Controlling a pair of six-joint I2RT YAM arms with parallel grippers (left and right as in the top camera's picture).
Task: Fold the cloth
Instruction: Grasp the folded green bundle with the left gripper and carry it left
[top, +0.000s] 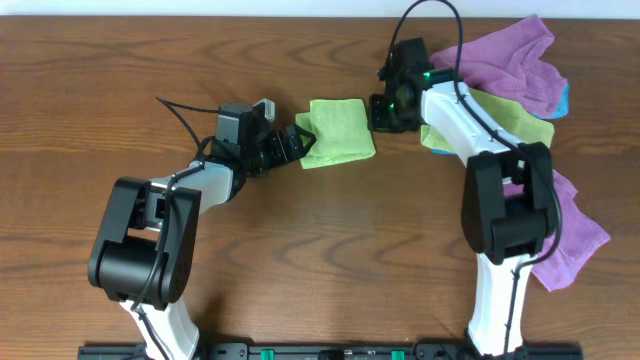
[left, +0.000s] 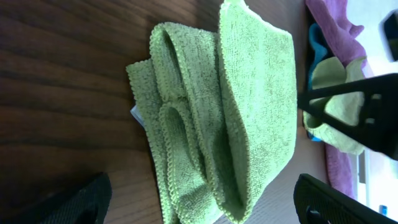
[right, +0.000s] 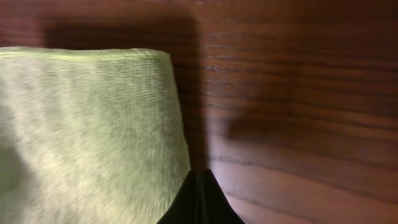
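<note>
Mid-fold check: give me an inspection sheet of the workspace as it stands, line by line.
Surface: brown wooden table.
Job's things: the cloth, lime green, folded into several layers, lying on the table between the two arms.
Clutter: purple cloths, a duller yellow-green cloth and a blue scrap piled at the right arm's side, partly under that arm.
Grippers: left end effector open at the cloth's near edge; right end effector shut at the opposite edge, pinch on the fabric unclear.
Cables: black cable off the left arm; second cable looping over the right arm.
Surroundings: nothing seen.
</note>
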